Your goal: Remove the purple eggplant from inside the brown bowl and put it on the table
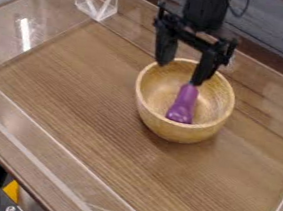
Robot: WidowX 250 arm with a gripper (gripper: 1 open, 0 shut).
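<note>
Eggplant first: you had the purple eggplant [184, 102] lying inside the brown bowl [151, 106], near the bowl's middle, its length running from near to far. Its fatter end sat toward the near side on the bowl's floor, and its narrower end pointed up toward the far rim. It was glossy, and nothing gripped it.

The bowl itself stood upright on the desk [88, 119], toward the far right of the wood-grain surface, with bare desk all around its base.

Your fingers [183, 62] hung above the far part of the bowl, pointing straight down and spread wide apart, with nothing between them. One dark finger tip stood over the far left rim of the bowl; the other reached lower on the right, its tip just above the eggplant's narrow end. Whether that tip touched the eggplant, you could not tell from this view. The black arm rose from the fingers out of the top of the frame.

Clear acrylic walls [34, 35] ran along the desk's edges, on the left, the near side and the right. At the far left corner a small clear angled piece [96, 1] stood by the wall, well apart from the bowl.
</note>
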